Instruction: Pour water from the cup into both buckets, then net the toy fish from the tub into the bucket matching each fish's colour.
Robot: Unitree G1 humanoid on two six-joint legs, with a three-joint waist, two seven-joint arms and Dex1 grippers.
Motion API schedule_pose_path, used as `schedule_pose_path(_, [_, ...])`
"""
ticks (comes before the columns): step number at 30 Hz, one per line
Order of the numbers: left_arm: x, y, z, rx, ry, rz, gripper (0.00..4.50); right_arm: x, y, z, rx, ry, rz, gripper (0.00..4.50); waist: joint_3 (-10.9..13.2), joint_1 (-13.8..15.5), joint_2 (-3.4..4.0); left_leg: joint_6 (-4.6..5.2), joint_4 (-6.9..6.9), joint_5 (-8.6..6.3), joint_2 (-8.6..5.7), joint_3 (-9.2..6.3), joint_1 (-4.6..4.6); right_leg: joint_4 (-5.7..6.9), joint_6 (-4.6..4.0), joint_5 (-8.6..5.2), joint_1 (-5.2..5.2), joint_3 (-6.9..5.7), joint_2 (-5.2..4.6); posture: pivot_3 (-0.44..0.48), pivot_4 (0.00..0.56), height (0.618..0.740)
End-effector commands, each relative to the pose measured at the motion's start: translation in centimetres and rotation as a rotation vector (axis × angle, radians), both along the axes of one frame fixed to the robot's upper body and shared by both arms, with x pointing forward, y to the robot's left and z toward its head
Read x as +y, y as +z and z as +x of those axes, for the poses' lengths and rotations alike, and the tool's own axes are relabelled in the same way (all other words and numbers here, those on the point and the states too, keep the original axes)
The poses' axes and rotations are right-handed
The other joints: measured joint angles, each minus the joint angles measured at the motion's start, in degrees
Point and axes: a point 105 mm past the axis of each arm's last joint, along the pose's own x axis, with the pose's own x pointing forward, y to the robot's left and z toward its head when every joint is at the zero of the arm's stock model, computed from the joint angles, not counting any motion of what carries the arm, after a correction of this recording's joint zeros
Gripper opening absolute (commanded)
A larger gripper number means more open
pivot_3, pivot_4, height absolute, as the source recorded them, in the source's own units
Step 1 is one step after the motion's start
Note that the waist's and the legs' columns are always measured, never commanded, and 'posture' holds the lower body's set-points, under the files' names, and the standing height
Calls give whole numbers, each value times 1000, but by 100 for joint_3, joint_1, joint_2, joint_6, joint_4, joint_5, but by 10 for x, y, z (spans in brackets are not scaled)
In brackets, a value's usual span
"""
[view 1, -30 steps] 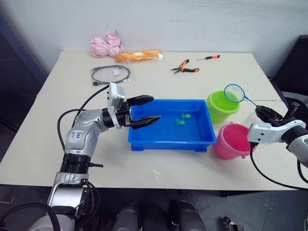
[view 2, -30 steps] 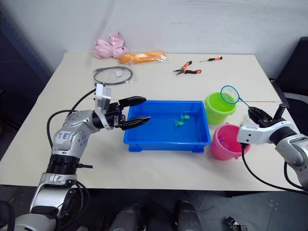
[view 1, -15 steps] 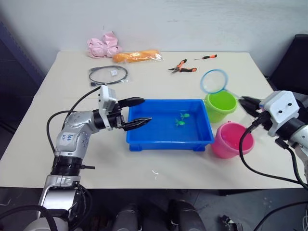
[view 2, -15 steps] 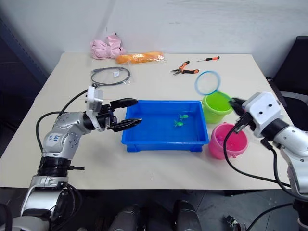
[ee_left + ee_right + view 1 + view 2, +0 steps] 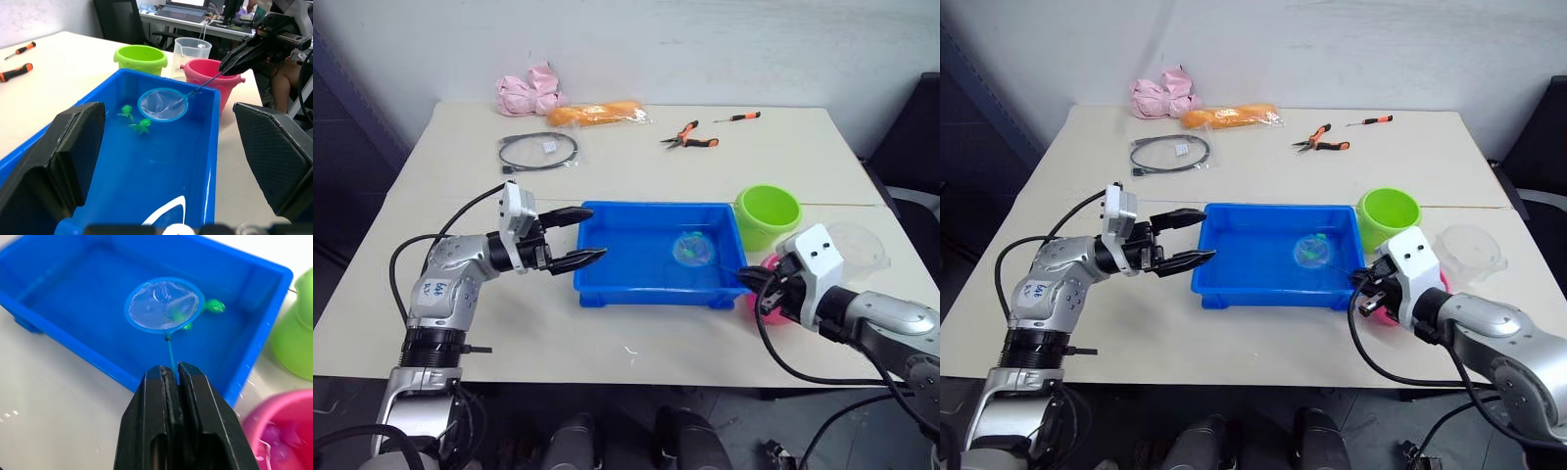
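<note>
The net [image 5: 164, 305], a blue hoop with pale mesh on a thin handle, hangs inside the blue tub [image 5: 607, 284] at centre frame, over two green fish [image 5: 136, 119]; the right gripper [image 5: 172, 374] is clamped on its handle at the tub's right rim; the left gripper [image 5: 579, 237], fingers spread, sits at the tub's left edge; green bucket [image 5: 767, 215], pink bucket [image 5: 205, 72] and clear cup [image 5: 857, 244] crowd the right; bare table lies along the lower left.
</note>
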Motion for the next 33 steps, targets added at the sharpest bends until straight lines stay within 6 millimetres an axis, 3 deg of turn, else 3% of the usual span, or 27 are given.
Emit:
schedule_pose_path(1, [0, 10, -3, -48, -2, 5, 4470, -5, 23, 9, -168, 39, -186, 0, 0, 0, -1, 0, 0, 0, 1, 0, 0, -2, 0, 0, 1, -1, 2, 0, 150, 740])
schedule_pose_path(7, [-3, 7, -4, -48, -13, 17, 4470, -3, 13, 16, -256, 158, -469, 0, 0, -1, -1, -1, -1, 0, 2, 4, -2, -6, 2, 1, -3, -2, 13, 0, 150, 740])
schedule_pose_path(10, [-3, 6, -4, -49, -13, 20, 4470, -10, 11, 24, -326, 194, -692, 0, 0, 1, -1, 0, -1, 1, -3, 9, -3, -4, 3, 2, -4, -4, 12, 0, 150, 740])
schedule_pose_path(15, [-3, 4, -4, -52, -13, 33, 4470, -13, 12, 38, -407, 227, -860, 0, 0, -20, -1, -1, -1, 3, -3, 10, -4, -11, 4, 2, -6, -4, 11, 0, 150, 740])
schedule_pose_path(22, [0, 2, -4, -52, -7, 37, 4470, 1, 3, 41, -400, 312, -868, 0, 0, -40, -1, -6, 0, 5, 1, 7, -6, -7, 4, 2, -5, -9, 15, 0, 150, 740])
schedule_pose_path(29, [3, 0, -4, -51, 3, 37, 4470, 2, -10, 38, -312, 351, -888, 0, 0, -58, -1, -6, 0, 5, 1, 5, -7, -3, 4, 2, -5, -11, 14, 0, 150, 740])
schedule_pose_path(33, [4, -1, -4, -51, 5, 35, 4470, 10, -18, 31, -242, 375, -808, 0, 0, -60, -1, -6, 0, 5, 3, 5, -7, -1, 4, 2, -5, -12, 15, 0, 150, 740])
